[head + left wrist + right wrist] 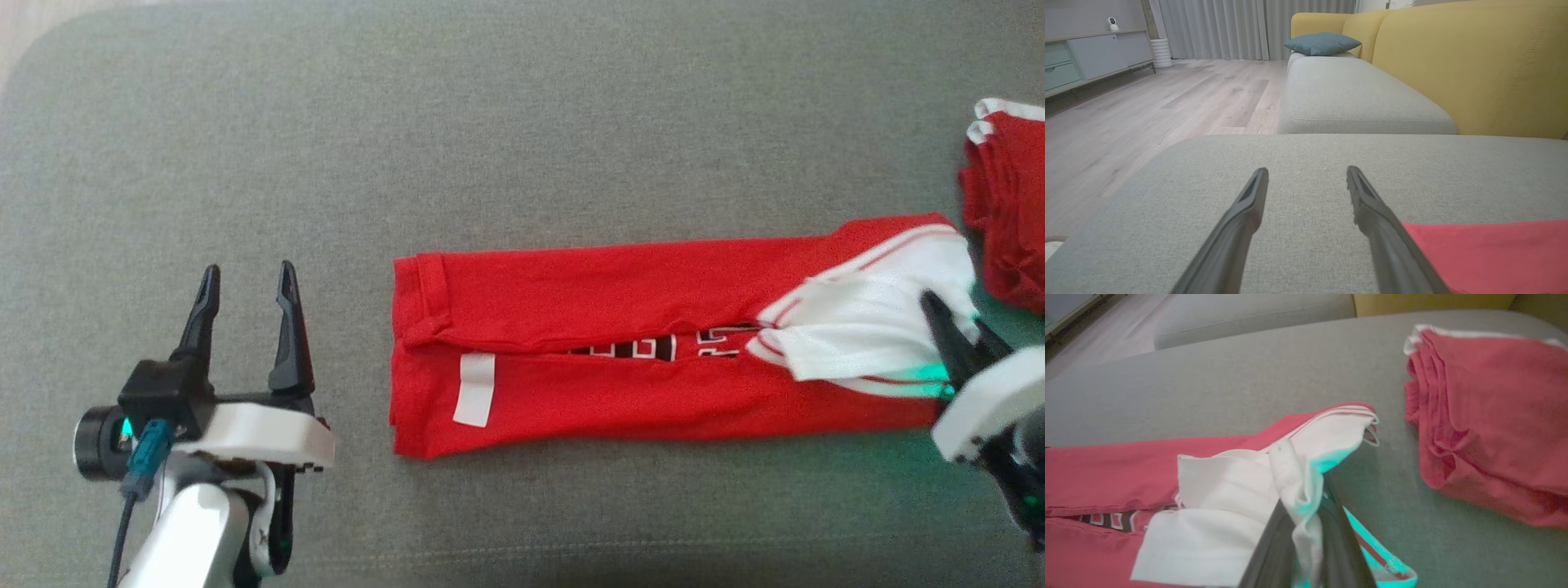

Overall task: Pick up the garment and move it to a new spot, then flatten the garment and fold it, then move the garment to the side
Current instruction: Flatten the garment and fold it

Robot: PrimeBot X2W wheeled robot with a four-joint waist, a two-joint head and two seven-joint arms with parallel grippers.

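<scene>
The garment (620, 359) lay on the grey cushion (522, 122), folded lengthwise into a strip from centre to 3 o'clock. The right tool (953, 320) pinched its white sleeve end. The left tool (249, 269), at 8 o'clock, stood open and empty. Cross-folding and moving aside seemed left to do.

Grey ottoman (1306, 155), yellow sofa (1474, 61), blue cushion (1321, 43), wood floor (1147, 106), grey curtains (1216, 28)
</scene>
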